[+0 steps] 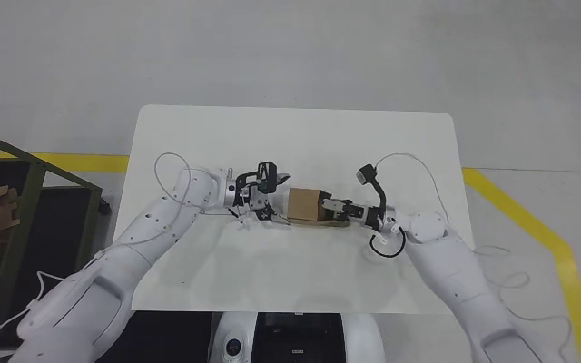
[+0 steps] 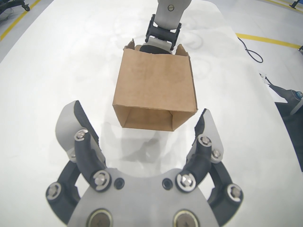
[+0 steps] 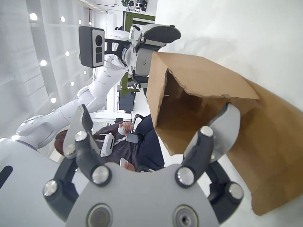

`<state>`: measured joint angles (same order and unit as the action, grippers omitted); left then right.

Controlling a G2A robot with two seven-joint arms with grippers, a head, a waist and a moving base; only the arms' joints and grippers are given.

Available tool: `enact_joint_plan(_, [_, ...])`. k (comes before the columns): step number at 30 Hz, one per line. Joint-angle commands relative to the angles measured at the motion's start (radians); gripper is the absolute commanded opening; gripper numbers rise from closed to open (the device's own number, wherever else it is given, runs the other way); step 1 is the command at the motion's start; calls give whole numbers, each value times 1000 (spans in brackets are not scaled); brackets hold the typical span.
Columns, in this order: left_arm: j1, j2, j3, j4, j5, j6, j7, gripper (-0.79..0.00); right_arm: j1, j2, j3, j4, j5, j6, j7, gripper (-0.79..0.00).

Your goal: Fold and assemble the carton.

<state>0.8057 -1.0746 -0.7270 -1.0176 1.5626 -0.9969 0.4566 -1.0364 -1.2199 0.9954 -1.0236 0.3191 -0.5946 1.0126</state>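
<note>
A brown carton (image 1: 307, 204) lies on its side in the middle of the white table (image 1: 290, 136), both ends unsealed. In the left wrist view its near end gapes as a hollow tube (image 2: 153, 83). My left gripper (image 2: 142, 125) is open just short of that mouth, its fingers wider than the carton. At the far end my right gripper (image 1: 338, 209) is open too. One of its fingers (image 3: 227, 121) is inside the carton (image 3: 201, 76) against a wall; the other finger (image 3: 81, 119) is out in the air. A long flap (image 3: 272, 154) lies flat on the table.
A dark green frame (image 1: 23, 195) holding cardboard stands on the floor off the table's left side. Yellow tape (image 1: 508, 204) marks the floor on both sides. White table surface lies all around the carton.
</note>
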Motion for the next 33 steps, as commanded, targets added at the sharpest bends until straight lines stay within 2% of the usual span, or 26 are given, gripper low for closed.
enact_joint_plan(1, [0,-1,0,2,2,8,0,0,-15,7,14,-26,-32,21,-21,-416])
enact_joint_plan(2, [0,-2,-1,4,1,13,0,0,-22,11,21,-40,-41,32,-30,-449])
enact_joint_plan(5, [3,-4,-2,7,-8,25,3,0,-37,18,40,-66,-59,54,-51,-736])
enact_joint_plan(6, [3,-5,-3,8,-9,25,3,0,-40,20,43,-72,-70,62,-56,-785])
enact_joint_plan(20, [7,-8,1,14,13,20,11,0,-63,25,40,-74,-104,94,-86,-785])
enact_joint_plan(33, [-26,-32,39,55,36,17,21,0,-33,-3,-32,-41,-103,96,-143,-785])
